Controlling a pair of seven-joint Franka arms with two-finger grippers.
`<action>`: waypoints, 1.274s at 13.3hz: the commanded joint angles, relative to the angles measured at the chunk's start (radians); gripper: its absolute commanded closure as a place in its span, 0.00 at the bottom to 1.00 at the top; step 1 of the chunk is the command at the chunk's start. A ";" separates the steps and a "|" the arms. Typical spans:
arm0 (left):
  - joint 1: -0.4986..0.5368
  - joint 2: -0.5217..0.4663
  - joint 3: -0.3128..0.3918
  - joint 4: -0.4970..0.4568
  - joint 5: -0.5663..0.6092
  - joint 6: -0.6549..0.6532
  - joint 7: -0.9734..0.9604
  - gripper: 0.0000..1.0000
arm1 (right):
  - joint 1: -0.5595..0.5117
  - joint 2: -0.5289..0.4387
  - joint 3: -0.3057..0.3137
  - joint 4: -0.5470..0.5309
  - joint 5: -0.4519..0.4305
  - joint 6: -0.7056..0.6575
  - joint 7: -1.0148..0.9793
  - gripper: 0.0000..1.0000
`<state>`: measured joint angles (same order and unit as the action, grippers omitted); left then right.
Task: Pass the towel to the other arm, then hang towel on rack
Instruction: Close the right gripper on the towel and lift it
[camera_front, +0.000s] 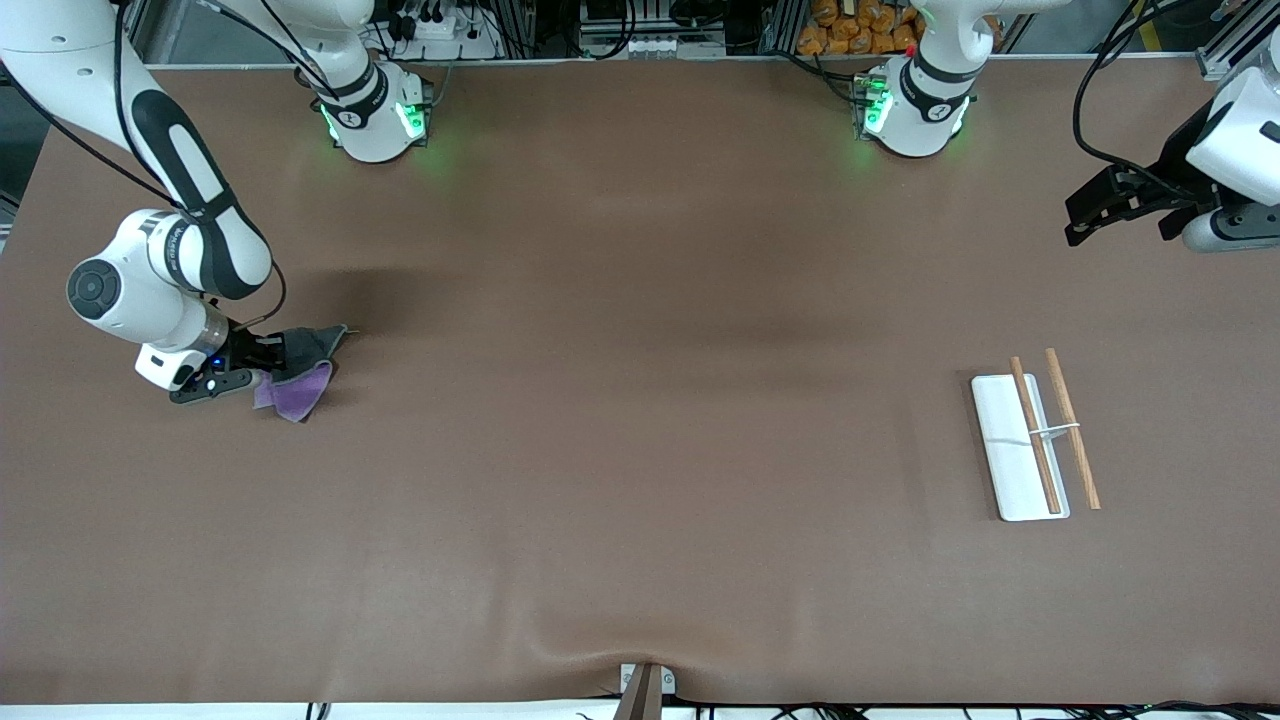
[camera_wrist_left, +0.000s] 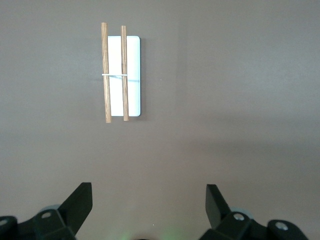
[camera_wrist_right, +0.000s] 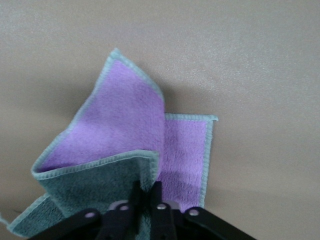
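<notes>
The right claw (camera_front: 262, 368) is clenched on the towel (camera_front: 300, 375), low at the right arm's end of the bench (camera_front: 640, 420). From its wrist view the two fingers are pinched together on a bunched fold near one edge, the grey face (camera_wrist_right: 75, 192) curling over the purple face (camera_wrist_right: 125, 120). The rest of the cloth spreads loosely away from the pinch and seems to lie on the surface.

It looks light and floppy, nothing stiff about it, so I would expect it to hang and drape wherever it is lifted. A pinch at an edge like this should leave a long free tail for the other arm to take hold of. Plush fabric is unlikely to slip much, though a thin bite could pull out.

The left claw (camera_front: 1105, 210) waits spread wide and empty, up in the air at the left arm's end. The rack (camera_front: 1035, 435) sits on the bench in its wrist view, with two wooden rods (camera_wrist_left: 114, 72) over a white base plate (camera_wrist_left: 131, 75), well apart from the towel.
</notes>
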<state>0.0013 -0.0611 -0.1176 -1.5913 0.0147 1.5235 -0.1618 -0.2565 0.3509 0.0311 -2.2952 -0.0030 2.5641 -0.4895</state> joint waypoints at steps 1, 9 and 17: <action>0.005 0.015 -0.004 0.016 -0.013 -0.008 0.008 0.00 | -0.006 -0.003 0.010 0.003 0.017 -0.027 0.003 1.00; 0.000 0.018 -0.004 0.019 -0.015 0.003 0.002 0.00 | 0.111 -0.107 0.010 0.083 0.077 -0.329 0.188 1.00; 0.003 0.020 -0.005 0.021 -0.015 0.009 0.007 0.00 | 0.252 -0.142 0.012 0.269 0.168 -0.674 0.570 1.00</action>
<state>0.0017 -0.0472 -0.1205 -1.5913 0.0146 1.5319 -0.1618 -0.0359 0.2196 0.0493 -2.0733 0.1111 1.9607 -0.0049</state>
